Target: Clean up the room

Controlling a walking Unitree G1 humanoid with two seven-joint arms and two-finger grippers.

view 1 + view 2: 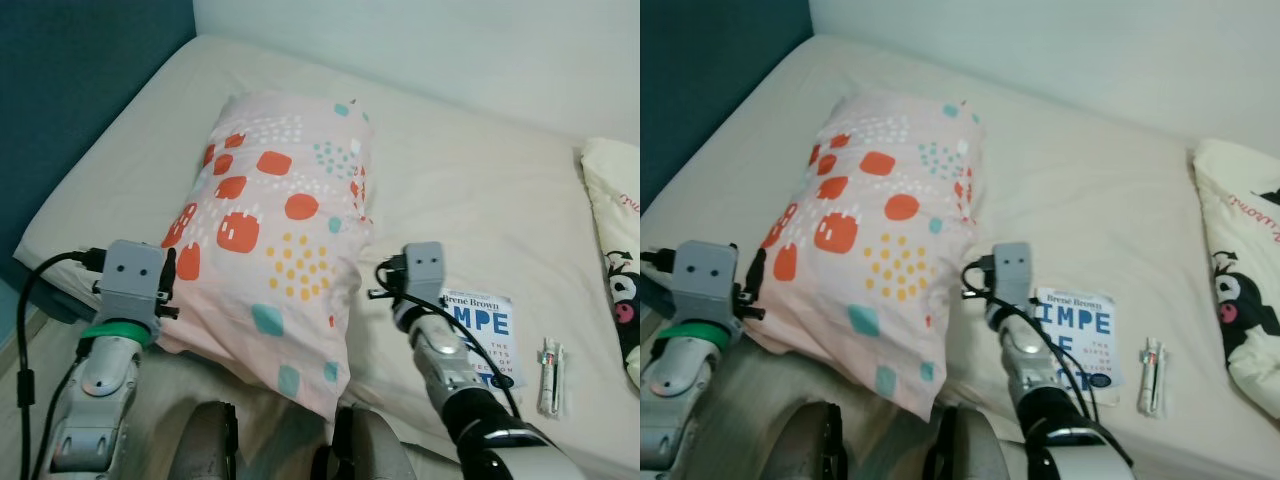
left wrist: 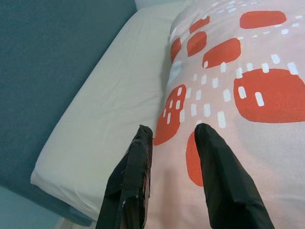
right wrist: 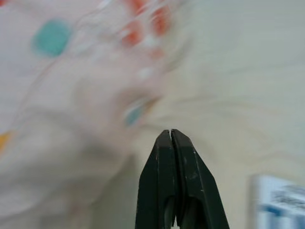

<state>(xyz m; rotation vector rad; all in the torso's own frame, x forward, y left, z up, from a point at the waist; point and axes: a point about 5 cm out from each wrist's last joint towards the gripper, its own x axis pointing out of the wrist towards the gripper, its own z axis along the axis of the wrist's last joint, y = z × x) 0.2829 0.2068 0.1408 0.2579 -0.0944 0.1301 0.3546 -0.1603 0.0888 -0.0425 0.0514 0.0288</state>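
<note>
A spotted pillow (image 1: 275,240) lies across the bed (image 1: 480,190), its near end overhanging the front edge. The left gripper (image 2: 174,136) holds its parted fingers near the pillow's left side, gripping nothing. The right gripper (image 3: 170,136), fingers pressed together and empty, hovers beside the pillow's right side, near a book (image 1: 485,325) and pen (image 1: 550,375).

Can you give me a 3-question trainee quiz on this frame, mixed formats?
1. True or false: the right end effector is shut, holding nothing.
2. Multiple choice: the pen lies (A) on the pillow, (B) on the bed beside the book, (C) on the floor.
3. Short answer: which end effector has its fingers spread near the patterned pillow?

Key
1. True; its fingers meet near the pillow's edge.
2. B; the pen lies on the bed, right of the book.
3. The left end effector, at the pillow's left side.
</note>
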